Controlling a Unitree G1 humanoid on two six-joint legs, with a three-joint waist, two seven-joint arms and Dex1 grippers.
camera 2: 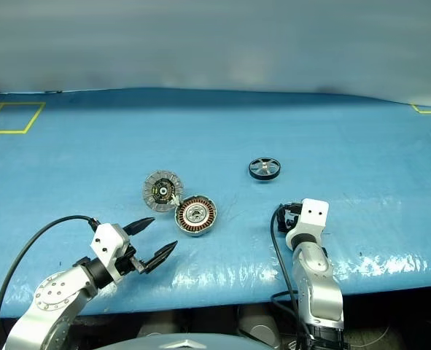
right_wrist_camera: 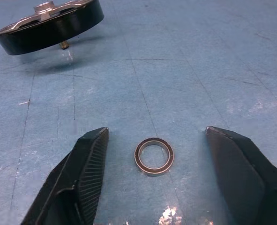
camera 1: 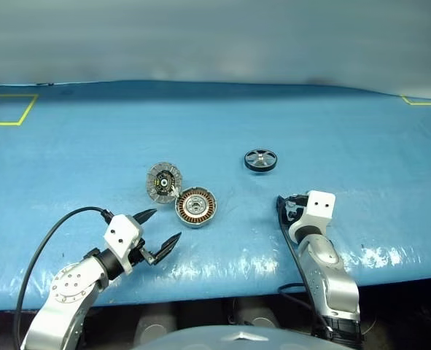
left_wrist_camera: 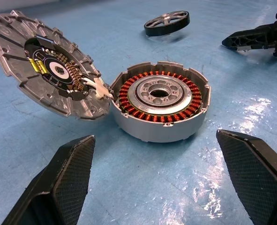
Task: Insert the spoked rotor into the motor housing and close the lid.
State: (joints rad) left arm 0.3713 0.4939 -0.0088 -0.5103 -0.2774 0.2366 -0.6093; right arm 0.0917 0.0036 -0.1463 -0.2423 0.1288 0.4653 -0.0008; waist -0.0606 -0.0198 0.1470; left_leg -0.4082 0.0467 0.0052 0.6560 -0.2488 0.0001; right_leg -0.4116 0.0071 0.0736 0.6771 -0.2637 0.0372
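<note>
**Rotor out, lid open**

Head view: you see the motor housing [camera 1: 195, 207] on the blue table [camera 1: 361, 146], its lid [camera 1: 163, 181] hinged open, the spoked rotor [camera 1: 260, 160] well apart. The left gripper [camera 1: 161, 229] is spread, empty.

Left wrist view: copper windings are exposed; the lid's outer face is hidden.

Right wrist view: the right gripper [right_wrist_camera: 154, 176] gapes around a small ring [right_wrist_camera: 153, 156]; the rotor's edge is cut off.

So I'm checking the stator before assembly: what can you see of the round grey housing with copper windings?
The round grey metal motor housing lies flat and open on the blue table cover, showing a ring of copper-orange windings around a silver centre with a hole. The segmented grey lid tilts up from its edge, joined there. Nothing else touches it.
</note>
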